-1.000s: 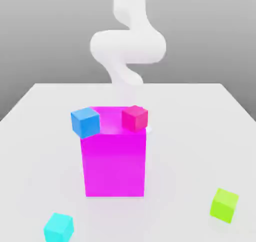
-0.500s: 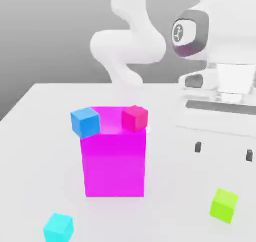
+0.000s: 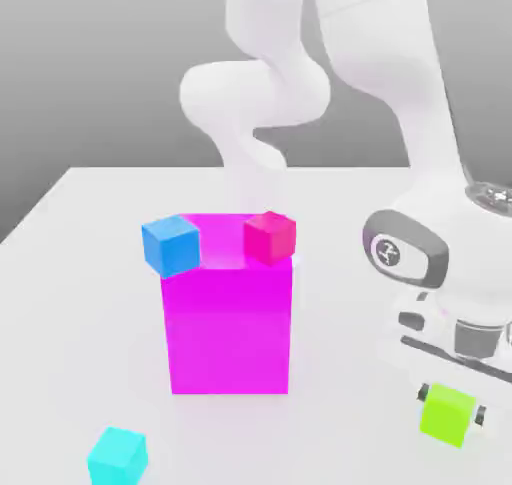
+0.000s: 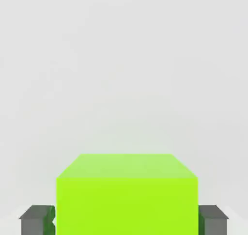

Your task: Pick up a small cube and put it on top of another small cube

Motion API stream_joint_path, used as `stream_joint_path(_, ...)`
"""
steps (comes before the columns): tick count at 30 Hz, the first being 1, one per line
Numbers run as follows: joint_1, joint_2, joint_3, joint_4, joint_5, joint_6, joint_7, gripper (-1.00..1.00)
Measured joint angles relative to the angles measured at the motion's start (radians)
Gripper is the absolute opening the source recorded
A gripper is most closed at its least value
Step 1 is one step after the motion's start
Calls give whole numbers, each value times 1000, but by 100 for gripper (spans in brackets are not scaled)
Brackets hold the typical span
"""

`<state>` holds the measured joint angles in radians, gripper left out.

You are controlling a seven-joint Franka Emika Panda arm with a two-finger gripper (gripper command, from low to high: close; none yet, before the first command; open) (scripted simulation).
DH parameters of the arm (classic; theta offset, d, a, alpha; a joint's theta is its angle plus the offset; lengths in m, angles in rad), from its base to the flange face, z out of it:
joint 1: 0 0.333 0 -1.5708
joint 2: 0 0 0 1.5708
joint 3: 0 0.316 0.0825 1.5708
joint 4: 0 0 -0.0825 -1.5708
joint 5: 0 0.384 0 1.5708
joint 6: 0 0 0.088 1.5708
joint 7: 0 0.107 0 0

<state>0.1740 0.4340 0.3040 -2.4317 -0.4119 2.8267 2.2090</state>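
The small lime-green cube (image 3: pixel 447 414) rests on the white table near the front, at the exterior view's right. My gripper (image 3: pixel 452 405) has come down over it, and its two dark fingers press against the cube's opposite sides. In the hand view the cube (image 4: pixel 127 195) sits between the grey fingertips (image 4: pixel 37 219), which touch its flanks. The gripper (image 4: pixel 125 220) is shut on this cube. A small blue cube (image 3: pixel 171 245) and a small crimson cube (image 3: pixel 270 236) sit on top of the tall magenta block (image 3: pixel 229 318).
A cyan cube (image 3: pixel 117 456) lies near the front edge at the exterior view's left. The magenta block stands mid-table, to the left of my arm (image 3: pixel 400 103) in the exterior view. The white table (image 3: pixel 90 303) stretches around it.
The arm swung in from above and lowered onto the lime-green cube. The fingers, wide apart half a second ago, have shut on its sides. The other cubes kept their places.
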Motion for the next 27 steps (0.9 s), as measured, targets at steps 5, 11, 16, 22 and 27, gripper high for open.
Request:
stream_joint_path(5, -29, -49, 39, -13, 45, -35, -33, -100)
stream_joint_path(11, -96, -124, 92, 6, 151, -133, -97, -100)
stream_joint_path(16, -118, -76, 19, 46, 174, -173, 6, -100)
stream_joint_path(22, -140, -29, -78, 92, 196, -216, 142, -100)
stream_joint_path(27, -162, -23, -155, 100, 225, -244, 271, -100)
